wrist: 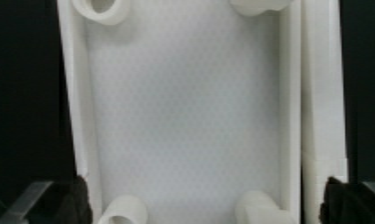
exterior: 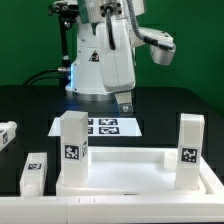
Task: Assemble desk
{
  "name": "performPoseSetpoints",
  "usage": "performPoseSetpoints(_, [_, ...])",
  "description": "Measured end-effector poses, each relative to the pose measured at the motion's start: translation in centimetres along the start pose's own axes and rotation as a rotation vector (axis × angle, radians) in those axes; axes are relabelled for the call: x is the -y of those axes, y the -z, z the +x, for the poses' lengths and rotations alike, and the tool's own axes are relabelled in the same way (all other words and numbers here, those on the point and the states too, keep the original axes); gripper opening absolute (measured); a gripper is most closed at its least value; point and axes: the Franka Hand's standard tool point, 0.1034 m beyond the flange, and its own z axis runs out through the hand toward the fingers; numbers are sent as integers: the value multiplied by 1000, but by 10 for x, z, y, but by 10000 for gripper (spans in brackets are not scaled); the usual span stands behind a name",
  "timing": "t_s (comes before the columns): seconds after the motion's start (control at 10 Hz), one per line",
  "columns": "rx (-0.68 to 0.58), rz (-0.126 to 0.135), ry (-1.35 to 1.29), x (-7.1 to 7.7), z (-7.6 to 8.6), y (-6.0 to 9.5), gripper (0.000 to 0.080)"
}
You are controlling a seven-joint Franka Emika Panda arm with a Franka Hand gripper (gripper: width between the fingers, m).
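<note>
A: Pincer (exterior: 125,101)?
B: Spread wide and empty, hanging above the wide white rimmed plastic tabletop (exterior: 130,178) on the black counter (exterior: 30,105).
A: Why rim-up?
B: Probably so the sockets face up. A blocky white tagged leg (exterior: 72,142) stands at one corner, a second leg (exterior: 190,148) opposite.
A: Room?
B: A spare leg (exterior: 35,172) lies flat near the exterior view's left edge, with an open approach.

exterior view: low, only slightly above bench (exterior: 30,105) height, facing the robot base (exterior: 100,65) across the tabletop (exterior: 130,172), which sits nearest the lens. wrist view: looks straight down from close above, tabletop (wrist: 184,110) filling the middle of the frame. shared between views: the tabletop's inner face and rim.
</note>
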Motion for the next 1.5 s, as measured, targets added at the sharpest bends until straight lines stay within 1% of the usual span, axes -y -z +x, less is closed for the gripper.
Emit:
performPoseSetpoints(0.3, [-3,2,10,-1,1,-2,649])
performPoseSetpoints(0.4, [-22,33,51,-7,10,-9,649])
performPoseSetpoints(0.5, [-43,49,49,-22,17,-22,649])
performPoseSetpoints(0.6, [-70,81,38,-40,23,-38,649])
performPoseSetpoints(0.7, [-79,55,37,-54,17,-50,649])
performPoseSetpoints(0.8, [-73,58,46,-51,15,-48,649])
performPoseSetpoints(0.9, [-74,59,45,-50,17,-48,649])
performPoseSetpoints(1.0, [-75,57,46,-51,16,-49,649])
performPoseSetpoints(1.1, [-83,61,42,-54,16,-54,649])
performPoseSetpoints(1.2, [-104,49,40,-67,14,-71,649])
performPoseSetpoints(1.4, [-125,13,42,-77,14,-92,649])
performPoseSetpoints(1.5, [-142,-10,46,-83,13,-108,649])
